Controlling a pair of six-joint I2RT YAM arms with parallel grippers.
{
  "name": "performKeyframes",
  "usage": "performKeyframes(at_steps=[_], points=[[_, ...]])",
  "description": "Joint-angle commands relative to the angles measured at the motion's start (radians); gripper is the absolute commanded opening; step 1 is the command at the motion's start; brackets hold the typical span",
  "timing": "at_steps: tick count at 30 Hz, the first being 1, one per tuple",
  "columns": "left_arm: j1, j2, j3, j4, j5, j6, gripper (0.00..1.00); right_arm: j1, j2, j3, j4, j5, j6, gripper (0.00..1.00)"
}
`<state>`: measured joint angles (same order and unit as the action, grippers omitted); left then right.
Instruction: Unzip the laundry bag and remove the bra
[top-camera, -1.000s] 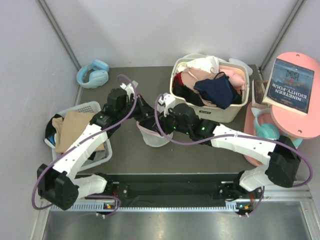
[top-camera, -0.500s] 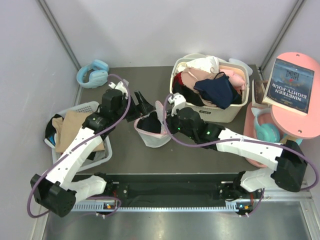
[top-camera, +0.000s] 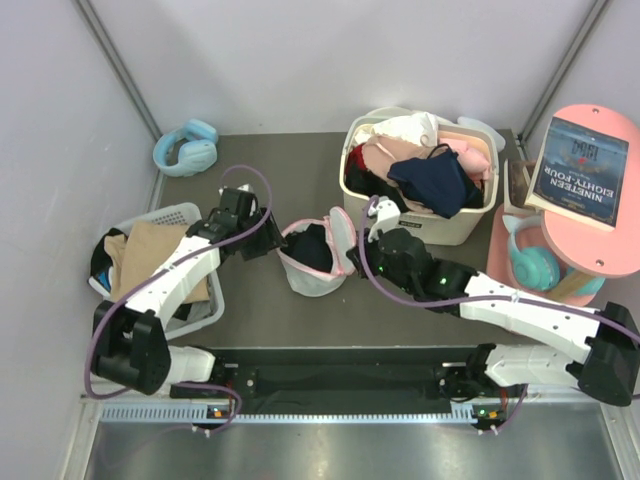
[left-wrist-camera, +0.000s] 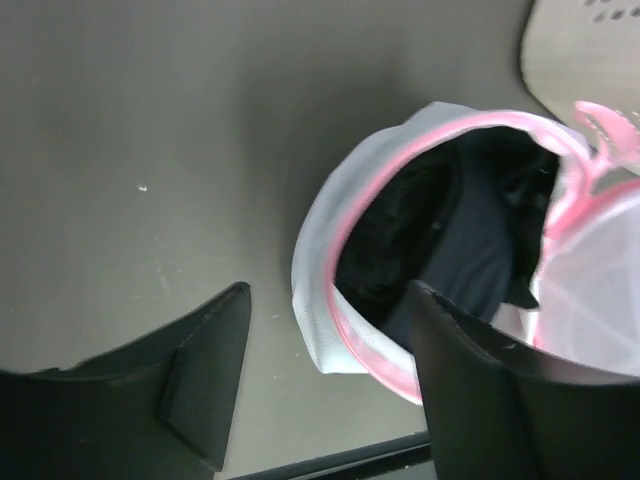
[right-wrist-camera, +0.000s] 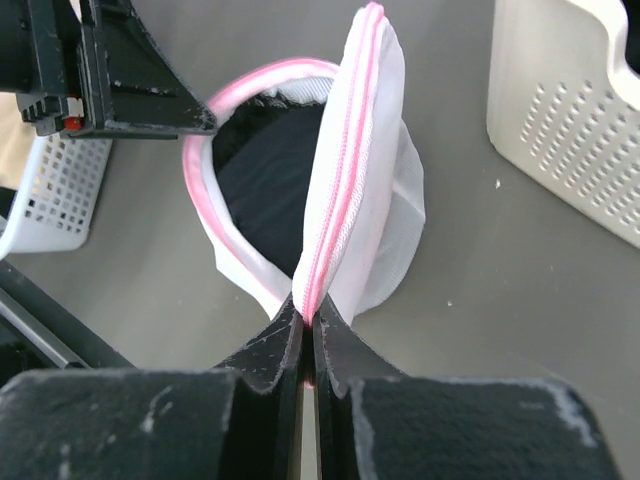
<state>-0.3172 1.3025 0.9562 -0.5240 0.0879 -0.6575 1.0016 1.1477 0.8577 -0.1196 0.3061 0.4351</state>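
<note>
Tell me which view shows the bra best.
Left wrist: it looks straight into the open bag, with the bra filling the mouth. Right wrist shows part of it, half hidden by the raised flap. Top external shows only a small dark patch inside the bag.

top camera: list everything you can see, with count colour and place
laundry bag: 1, white mesh with pink trim, middle of the table, unzipped
bra: 1, black, inside the laundry bag
cream basket: 1, cream, back right of the table
clothes: a pile, pink, white, navy and black, in the cream basket
white basket: 1, white, left edge of the table
tan cloth: 1, tan, in the white basket
headphones: 2, light blue, back left; teal, far right
book: 1, dark blue, on the pink stand
pink stand: 1, pink, far right
table: 1, dark grey
left gripper: 1, black, open, left of the laundry bag
right gripper: 1, black, shut on the laundry bag's flap
</note>
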Motion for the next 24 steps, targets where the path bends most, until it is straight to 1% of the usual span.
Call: performKeyframes(at_steps=[1,2,3,4,5,8,9,10,14,15,16,17,19,20,22,23,24], points=[[0.004,0.035,-0.010,0.045,0.019,0.035,0.55,0.017,-0.055,-0.014,-0.011,0.039,0.054,0.00],[0.004,0.040,-0.014,0.047,0.019,0.036,0.47,0.017,-0.062,-0.020,-0.017,0.044,0.060,0.00],[0.004,0.038,-0.020,0.056,0.018,0.039,0.44,0.017,-0.074,-0.022,-0.023,0.045,0.063,0.00],[0.006,0.038,-0.030,0.062,0.016,0.041,0.38,0.017,-0.080,-0.026,-0.028,0.051,0.068,0.00],[0.006,0.037,-0.036,0.068,0.016,0.042,0.23,0.017,-0.086,-0.034,-0.034,0.056,0.085,0.00],[0.006,0.024,-0.043,0.079,0.027,0.035,0.00,0.017,-0.111,-0.043,-0.095,0.088,0.131,0.00],[0.006,0.018,-0.050,0.082,0.033,0.033,0.00,0.017,-0.126,-0.043,-0.116,0.100,0.148,0.00],[0.006,0.003,-0.062,0.094,0.038,0.029,0.00,0.017,-0.134,-0.046,-0.180,0.135,0.166,0.00],[0.004,-0.064,-0.126,0.160,0.087,0.024,0.00,0.017,-0.201,-0.074,-0.352,0.223,0.327,0.00],[0.004,-0.083,-0.141,0.183,0.123,0.025,0.00,0.017,-0.230,-0.083,-0.385,0.237,0.352,0.03],[0.003,-0.113,-0.172,0.202,0.134,0.025,0.00,0.015,-0.244,-0.092,-0.409,0.240,0.373,0.10],[-0.003,-0.129,-0.186,0.229,0.144,0.025,0.00,0.015,-0.255,-0.107,-0.448,0.243,0.398,0.26],[-0.011,-0.163,-0.218,0.243,0.153,0.012,0.00,0.015,-0.278,-0.115,-0.479,0.242,0.415,0.53],[-0.020,-0.172,-0.226,0.251,0.154,0.007,0.00,0.015,-0.281,-0.106,-0.497,0.241,0.413,0.71],[-0.040,-0.195,-0.250,0.262,0.161,-0.008,0.00,0.017,-0.279,-0.057,-0.514,0.243,0.383,0.78],[-0.045,-0.204,-0.258,0.268,0.162,-0.016,0.00,0.015,-0.266,-0.031,-0.509,0.243,0.329,0.83],[-0.048,-0.212,-0.272,0.281,0.164,-0.031,0.00,0.017,-0.255,-0.002,-0.488,0.242,0.294,0.84]])
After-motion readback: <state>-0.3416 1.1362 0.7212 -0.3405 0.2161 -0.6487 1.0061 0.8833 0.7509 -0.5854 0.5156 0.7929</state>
